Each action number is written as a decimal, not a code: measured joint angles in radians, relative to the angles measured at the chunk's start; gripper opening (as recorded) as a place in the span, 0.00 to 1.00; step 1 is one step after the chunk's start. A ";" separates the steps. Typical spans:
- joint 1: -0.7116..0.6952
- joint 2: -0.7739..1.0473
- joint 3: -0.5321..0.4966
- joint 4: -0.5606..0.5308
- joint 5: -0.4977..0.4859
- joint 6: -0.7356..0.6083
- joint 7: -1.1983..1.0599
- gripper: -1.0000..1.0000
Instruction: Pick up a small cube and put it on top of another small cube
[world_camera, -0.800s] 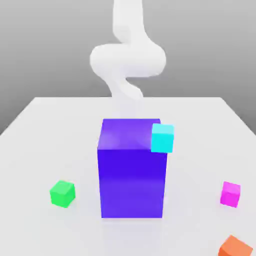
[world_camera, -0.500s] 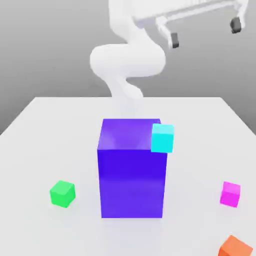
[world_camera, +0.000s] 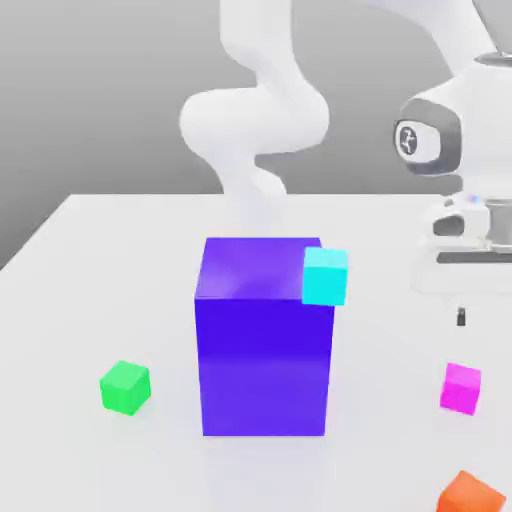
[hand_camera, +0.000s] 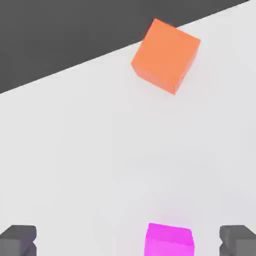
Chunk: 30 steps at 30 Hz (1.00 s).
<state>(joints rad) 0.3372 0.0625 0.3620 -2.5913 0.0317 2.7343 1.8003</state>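
Observation:
The small magenta cube (world_camera: 461, 388) rests on the white table at the exterior view's right. My gripper (world_camera: 486, 316) hangs just above it, and one dark fingertip (world_camera: 461, 316) shows under the white hand. In the hand view the gripper (hand_camera: 129, 241) is open. Its two grey fingertips (hand_camera: 18, 240) stand wide apart, with the magenta cube (hand_camera: 169, 239) on the table between them, nearer one finger and untouched. The small green cube (world_camera: 125, 387) sits on the table at the exterior view's left, beside the tall blue block.
A tall blue-purple block (world_camera: 264, 335) stands mid-table between the two small cubes, with a cyan cube (world_camera: 325, 275) at its upper right corner. An orange cube (world_camera: 470, 494) lies near the table's front edge, close to the magenta cube; the orange cube (hand_camera: 166, 56) sits by the table edge.
The arm has swung down from above into the exterior view's right, bringing the hand low over the magenta cube. None of the cubes has moved.

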 joint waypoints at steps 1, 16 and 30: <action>0.024 0.032 -0.014 -0.011 -0.050 0.016 0.074 0.50; 0.217 0.308 -0.212 0.009 -0.312 0.210 0.360 0.00; 0.060 0.047 -0.102 0.033 -0.057 0.096 0.101 0.00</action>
<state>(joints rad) 0.3975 0.1098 0.2599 -2.5586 -0.0248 2.8305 1.9010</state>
